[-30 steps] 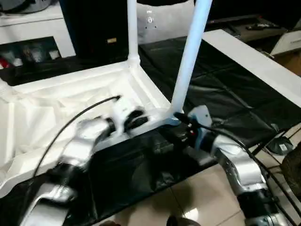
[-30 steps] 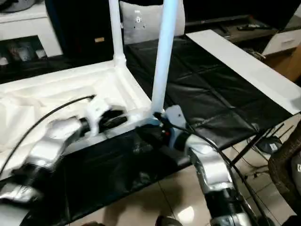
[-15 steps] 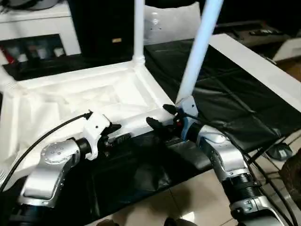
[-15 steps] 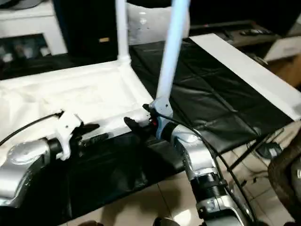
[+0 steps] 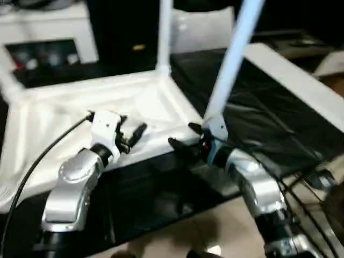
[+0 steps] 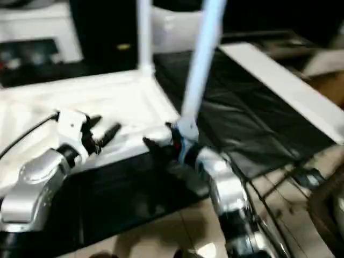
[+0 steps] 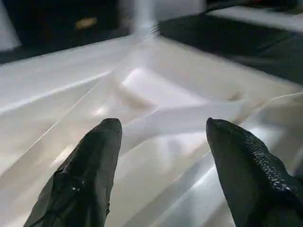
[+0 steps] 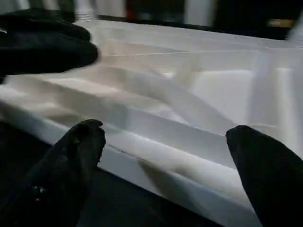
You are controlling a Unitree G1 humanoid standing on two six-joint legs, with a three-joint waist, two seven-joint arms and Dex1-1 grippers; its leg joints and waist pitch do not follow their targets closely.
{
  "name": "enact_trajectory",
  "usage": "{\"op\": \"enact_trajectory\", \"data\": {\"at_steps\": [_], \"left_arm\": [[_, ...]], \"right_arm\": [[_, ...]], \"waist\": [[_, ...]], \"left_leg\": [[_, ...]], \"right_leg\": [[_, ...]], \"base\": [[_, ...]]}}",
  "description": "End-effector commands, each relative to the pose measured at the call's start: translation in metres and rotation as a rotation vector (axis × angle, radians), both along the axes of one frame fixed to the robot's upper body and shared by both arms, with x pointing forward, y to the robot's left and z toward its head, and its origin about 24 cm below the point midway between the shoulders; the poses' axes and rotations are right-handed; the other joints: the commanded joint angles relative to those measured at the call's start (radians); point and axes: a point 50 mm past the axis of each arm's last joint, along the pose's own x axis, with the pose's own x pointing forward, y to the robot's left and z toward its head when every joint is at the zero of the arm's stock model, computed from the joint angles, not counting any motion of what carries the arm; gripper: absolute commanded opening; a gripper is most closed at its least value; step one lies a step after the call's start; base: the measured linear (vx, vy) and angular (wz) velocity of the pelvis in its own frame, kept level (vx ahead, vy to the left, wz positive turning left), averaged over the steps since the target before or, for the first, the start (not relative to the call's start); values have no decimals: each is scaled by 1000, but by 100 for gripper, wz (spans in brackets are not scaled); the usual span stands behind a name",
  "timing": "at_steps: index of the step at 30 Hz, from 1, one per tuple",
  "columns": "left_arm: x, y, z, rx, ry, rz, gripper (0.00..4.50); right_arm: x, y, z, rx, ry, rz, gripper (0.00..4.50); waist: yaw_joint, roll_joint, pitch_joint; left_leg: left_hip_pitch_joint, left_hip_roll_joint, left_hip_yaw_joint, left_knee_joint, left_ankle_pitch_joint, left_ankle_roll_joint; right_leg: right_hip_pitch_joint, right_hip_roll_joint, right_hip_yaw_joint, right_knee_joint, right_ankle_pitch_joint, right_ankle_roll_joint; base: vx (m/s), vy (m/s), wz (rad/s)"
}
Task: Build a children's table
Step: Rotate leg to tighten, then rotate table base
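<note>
Two of the upright legs, the near one (image 5: 232,59) and the far one (image 5: 164,35), ran off the top edge, their ends unseen. The tabletop (image 5: 54,115) was cut off at the left edge. Shelf contents (image 5: 45,54) behind were too blurred to identify. Whether the right gripper (image 5: 183,141) touched the rim could not be told.

One upturned table top (image 5: 70,115), at least three upright legs (image 5: 232,59), two pincers (image 5: 130,137).

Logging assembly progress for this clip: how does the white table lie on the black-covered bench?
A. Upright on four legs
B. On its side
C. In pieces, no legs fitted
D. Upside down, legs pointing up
D: the table top shows its ribbed underside, and at least three legs rise from its corner sockets.
</note>
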Motion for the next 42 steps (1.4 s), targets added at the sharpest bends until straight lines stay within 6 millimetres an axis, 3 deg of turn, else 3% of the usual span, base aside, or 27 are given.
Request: {"op": "enact_trajectory", "data": {"at_steps": [1, 2, 3, 4, 5, 6, 7, 8, 9, 10, 11, 12, 13, 14, 15, 16, 17, 18, 19, 22, 27, 30, 32, 35, 36, 40, 42], "left_arm": [[5, -3, 0, 6, 2, 49, 315], [5, -4, 0, 3, -1, 59, 315], [4, -6, -1, 4, -7, 48, 315], [2, -9, -1, 15, -13, 33, 315], [-1, -11, -3, 38, -8, 25, 315], [-1, -11, -3, 39, -8, 25, 315], [-3, -11, -4, 42, -14, 33, 315], [-4, -11, -4, 41, -17, 37, 315], [-4, -12, -5, 41, -20, 39, 315], [-6, -11, -6, 48, -11, 40, 315], [-6, -11, -7, 53, -3, 41, 315], [-7, -11, -9, 57, 2, 42, 315], [-8, -11, -9, 57, 4, 38, 315], [-11, -12, -11, 56, 5, 21, 315], [-13, -12, -11, 57, 4, 5, 315], [-14, -12, -11, 58, 3, -4, 315], [-16, -13, -12, 49, 19, -49, 315], [-18, -13, -14, 43, 36, -75, 315], [-19, -12, -15, 40, 51, -89, 315], [-21, -3, -17, 58, 72, -108, 333], [-25, 1, -19, 22, 97, -118, 375], [-29, 11, -21, 29, 90, -101, 405], [-30, 12, -21, 30, 89, -103, 418], [-37, 20, -26, 4, 74, -56, 436], [-41, 24, -28, -17, 56, -11, 436], [-52, 29, -35, -41, 44, 66, 443], [-59, 31, -38, -50, 18, 98, 443]], "right_arm": [[2, -8, 8, 7, -41, -34, 450], [1, -9, 9, 10, -42, -37, 450], [1, -9, 10, 11, -44, -42, 450], [1, -10, 10, 11, -45, -43, 450], [2, -11, 11, 7, -49, -49, 450], [2, -11, 11, 7, -50, -49, 450], [3, -12, 12, 2, -49, -50, 450], [3, -13, 12, -1, -50, -51, 450], [3, -14, 12, -2, -51, -52, 450], [4, -15, 12, 2, -51, -58, 450], [4, -16, 13, 6, -51, -64, 450], [4, -17, 13, 9, -51, -67, 450], [5, -18, 13, 13, -44, -78, 450], [7, -22, 12, 17, -17, -112, 450], [8, -23, 11, 19, -5, -115, 450], [8, -23, 11, 20, 0, -114, 450], [9, -25, 11, 10, -5, -131, 450], [11, -27, 11, 1, -12, -155, 450], [13, -29, 11, -7, -16, -178, 450], [22, -42, 10, -33, -9, -287, 450], [26, -54, 11, -41, -9, -342, 450], [36, -89, 17, -71, -18, -460, 450], [38, -95, 18, -79, -19, -485, 450], [43, -131, 18, -140, -27, -628, 450], [43, -142, 18, -177, -37, -659, 450], [40, -143, 16, -169, -36, -626, 450], [38, -139, 14, -141, -24, -591, 450]], "waist": [[4, 16, -57], [42, -13, -64], [65, -34, -62], [78, -30, -63], [78, -35, -63], [87, -29, -67], [86, -29, -64], [96, -8, -66], [91, 19, -68], [87, 31, -72], [46, 63, -70], [36, 62, -73], [53, 50, -54], [50, 41, -53], [63, 29, -38], [63, 17, -40], [70, 1, -40], [73, -4, -43], [70, -3, -44], [60, 5, -47], [39, 2, -47], [32, -6, -46], [35, -6, -44], [34, -13, -46], [39, -12, -47], [50, -15, -49], [48, -16, -52]], "left_leg": [[-20, 2, -28, -98, -393, 172], [-13, -58, 47, 7, -287, 114], [-32, -49, 76, 101, -124, 92], [-41, -36, 76, 113, -112, 100], [-77, -14, 64, 146, -139, 112], [-78, 11, 52, 149, -170, 102], [-75, 18, 50, 142, -174, 103], [-51, 30, 53, 99, -124, 118], [-41, 36, 51, 30, -38, 177], [-10, 30, 50, -7, 36, 222], [46, 64, -26, -49, 126, 376], [90, 116, 7, -20, 115, 374], [42, 118, 49, -65, -133, 246], [44, 103, 52, -65, -241, 191], [50, 64, 82, -66, -476, 47], [52, 49, 89, -58, -527, 6], [53, 37, 101, -58, -514, -12], [63, 37, 107, -56, -467, 2], [58, 37, 111, -64, -420, 11], [49, 40, 109, -81, -400, 7], [53, 40, 112, -85, -419, 19], [59, 40, 116, -82, -430, 25], [62, 39, 121, -79, -418, 33], [59, 43, 120, -80, -409, 35], [65, 44, 125, -79, -403, 35], [67, 49, 138, -82, -377, 42], [52, 53, 135, -90, -353, 51]], "right_leg": [[54, -72, 74, -54, -138, -207], [67, -171, 59, -139, -439, -73], [63, -240, 57, -182, -627, 110], [68, -270, 83, -178, -624, 163], [89, -328, 100, -148, -543, 243], [104, -362, 97, -142, -425, 208], [115, -359, 75, -145, -377, 157], [130, -310, 31, -148, -265, 5], [143, -223, -20, -116, -168, -88], [123, -142, -55, -85, -136, -80], [68, -18, -49, 32, -132, -30], [-5, -23, 39, 34, -144, -8], [16, -36, 71, 39, -100, -29], [21, -46, 89, 22, -90, -40], [21, -87, 118, -46, -211, -71], [29, -105, 129, -62, -303, -71], [38, -121, 142, -90, -485, -33], [34, -129, 146, -110, -599, 6], [42, -128, 142, -120, -633, 29], [52, -114, 129, -126, -586, 48], [51, -108, 121, -132, -534, 29], [43, -107, 120, -135, -547, 23], [39, -106, 121, -135, -535, 14], [42, -108, 119, -132, -520, 0], [39, -106, 121, -132, -501, -4], [39, -102, 130, -123, -431, -23], [49, -100, 133, -110, -359, -29]], "base": [[-6, -158, 65], [-24, -131, 50], [-5, -113, 40], [-5, -113, 40], [-7, -91, 47], [-20, -37, 43], [-20, -37, 43], [-24, -8, 52], [-28, 42, 65], [-28, 42, 65], [-4, 74, 51], [11, 56, 44], [11, 56, 44], [-33, 28, 34], [-62, 8, 5], [-62, 8, 5], [-71, -2, -1], [-71, -11, -4], [-71, -11, -4], [-62, -4, -14], [-11, 2, -2], [0, 0, 0], [0, 0, 0], [0, 0, 0], [0, 0, 0], [0, 0, 0], [0, 0, 0]]}}
